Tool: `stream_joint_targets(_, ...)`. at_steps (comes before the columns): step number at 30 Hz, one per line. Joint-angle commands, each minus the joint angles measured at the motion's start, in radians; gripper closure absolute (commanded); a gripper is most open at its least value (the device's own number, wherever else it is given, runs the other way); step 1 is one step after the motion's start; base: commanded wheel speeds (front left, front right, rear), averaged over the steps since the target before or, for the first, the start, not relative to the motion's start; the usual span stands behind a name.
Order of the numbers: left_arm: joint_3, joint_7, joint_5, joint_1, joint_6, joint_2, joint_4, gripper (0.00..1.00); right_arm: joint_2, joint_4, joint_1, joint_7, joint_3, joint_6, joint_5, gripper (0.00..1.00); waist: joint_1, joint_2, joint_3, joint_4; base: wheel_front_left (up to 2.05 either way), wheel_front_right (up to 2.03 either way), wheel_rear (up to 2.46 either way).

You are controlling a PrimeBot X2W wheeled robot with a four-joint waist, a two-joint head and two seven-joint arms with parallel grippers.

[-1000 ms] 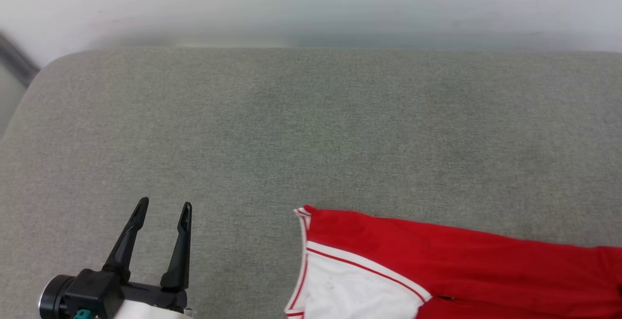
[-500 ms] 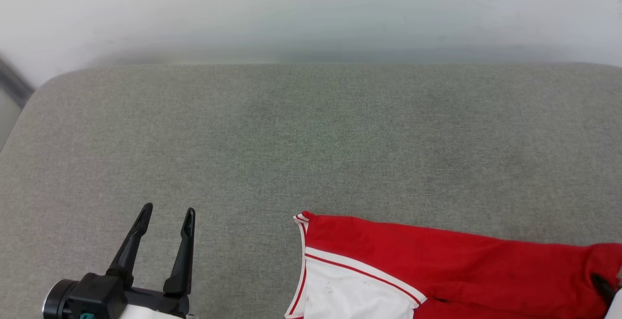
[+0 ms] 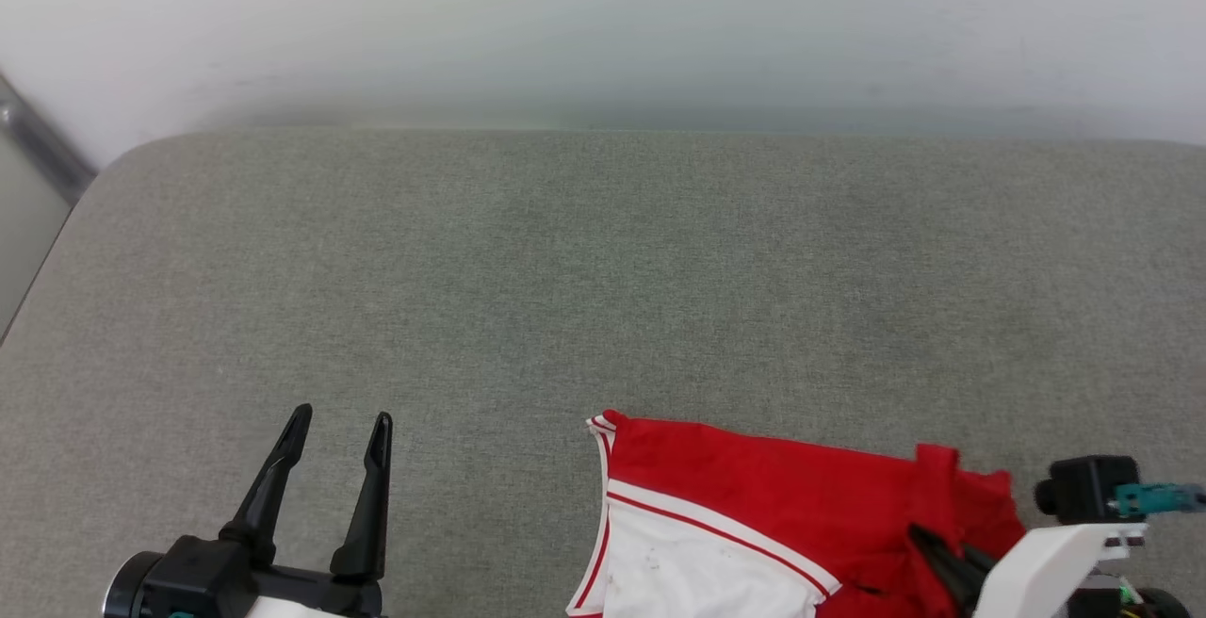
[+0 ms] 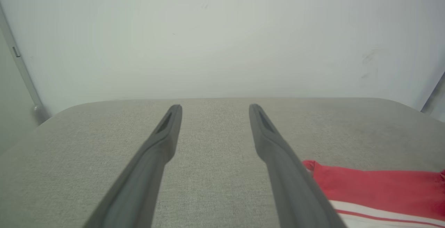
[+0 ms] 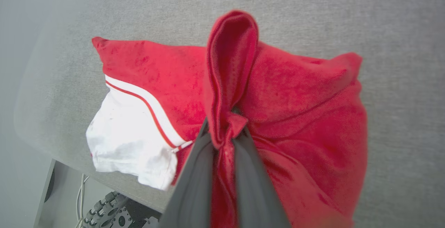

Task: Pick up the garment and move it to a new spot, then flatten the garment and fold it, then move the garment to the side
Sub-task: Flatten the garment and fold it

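Grey surface (image 3: pixel 565 269): red garment (image 3: pixel 754 486), white sleeve (image 3: pixel 688 571), held in clenched right end effector (image 5: pixel 224 129); left end effector (image 3: pixel 341 414) released.

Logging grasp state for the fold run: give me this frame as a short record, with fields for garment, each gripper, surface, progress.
garment: red T-shirt with a white sleeve, lying near the front edge, right of centre in the head view
right gripper: shut on a pinched-up red fold of the garment
left gripper: open, empty, over bare surface, apart from the garment
surface: grey fabric-covered top
backdrop: pale wall
progress: garment flattened, now being folded
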Motion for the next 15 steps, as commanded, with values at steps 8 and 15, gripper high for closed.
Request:
stream_joint_targets(8,-0.005,-0.002,-0.011,-0.016,-0.001,0.002,0.019,0.0,0.083,-0.081,-0.025,0.078,0.166,0.0,0.08,1.0,0.0,0.0,0.009,0.039,0.0,0.0,0.0)
stream_joint_targets(15,-0.021,-0.002,-0.017,-0.026,-0.002,0.001,0.032,0.0,0.092,-0.018,-0.09,0.011,0.24,0.0,0.133,1.0,0.0,0.0,0.016,0.073,0.0,0.0,0.0)
